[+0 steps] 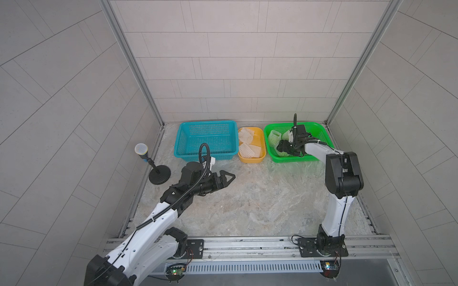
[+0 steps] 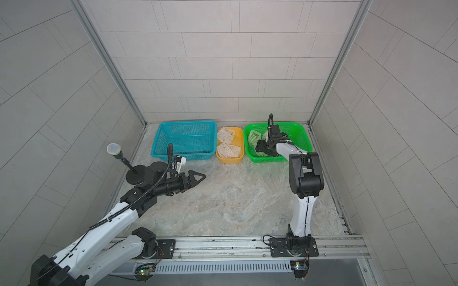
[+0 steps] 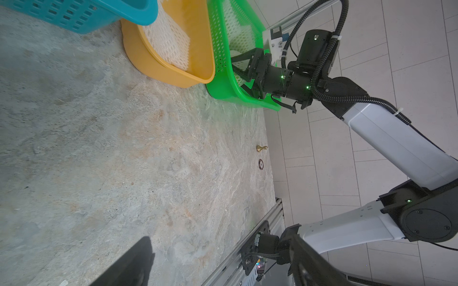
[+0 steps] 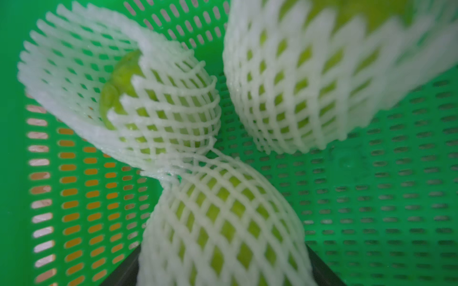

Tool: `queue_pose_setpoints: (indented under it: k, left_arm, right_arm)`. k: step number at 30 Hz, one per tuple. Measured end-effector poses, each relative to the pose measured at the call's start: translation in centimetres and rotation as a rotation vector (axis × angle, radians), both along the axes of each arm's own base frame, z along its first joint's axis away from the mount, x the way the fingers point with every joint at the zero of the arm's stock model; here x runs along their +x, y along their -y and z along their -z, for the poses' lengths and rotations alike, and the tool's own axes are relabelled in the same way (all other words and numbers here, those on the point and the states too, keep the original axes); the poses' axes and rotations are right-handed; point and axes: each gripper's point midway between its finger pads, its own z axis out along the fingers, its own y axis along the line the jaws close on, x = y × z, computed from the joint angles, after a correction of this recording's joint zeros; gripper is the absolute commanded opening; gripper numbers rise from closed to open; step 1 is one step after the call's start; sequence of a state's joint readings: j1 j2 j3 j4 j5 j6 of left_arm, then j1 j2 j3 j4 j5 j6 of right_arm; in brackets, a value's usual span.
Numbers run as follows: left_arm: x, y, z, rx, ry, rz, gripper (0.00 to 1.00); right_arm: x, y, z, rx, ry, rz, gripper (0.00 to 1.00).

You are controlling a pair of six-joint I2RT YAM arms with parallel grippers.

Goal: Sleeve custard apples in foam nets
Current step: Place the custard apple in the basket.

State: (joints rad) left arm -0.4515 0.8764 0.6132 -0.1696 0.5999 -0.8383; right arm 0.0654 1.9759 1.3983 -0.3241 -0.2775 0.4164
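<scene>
Three custard apples, each inside a white foam net, lie in the green basket (image 1: 295, 159). In the right wrist view they show as one sleeved fruit (image 4: 158, 106) with green skin at its open end, another (image 4: 309, 74) beside it, and a third (image 4: 223, 222) nearest the camera. My right gripper (image 1: 282, 147) reaches down into the basket. That third sleeved fruit fills the gap between its fingers (image 4: 124, 272), touching both. Spare foam nets (image 1: 247, 143) lie in the yellow tub (image 1: 251, 161). My left gripper (image 1: 226, 179) hovers open and holds nothing, in front of the blue basket.
The blue basket (image 1: 205, 154) stands at the back left, next to the yellow tub. A microphone on a black round stand (image 1: 158, 174) is at the far left. A small brass piece (image 3: 261, 147) and a ring (image 3: 261, 164) lie near the table's right edge.
</scene>
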Motion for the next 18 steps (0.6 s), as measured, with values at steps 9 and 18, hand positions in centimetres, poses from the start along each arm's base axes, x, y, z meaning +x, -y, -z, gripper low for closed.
queue_pose_setpoints:
  k: [9,18]
  left_arm:
    - [0.0,0.0,0.1,-0.002,-0.009,-0.003,0.9]
    - [0.1,0.0,0.0,-0.005,-0.008,-0.005,0.91]
  right_arm:
    - [-0.6,0.2,-0.1,-0.017,-0.03,0.006,1.0]
    - [-1.4,0.7,-4.7,-0.032,0.039,0.02,1.0]
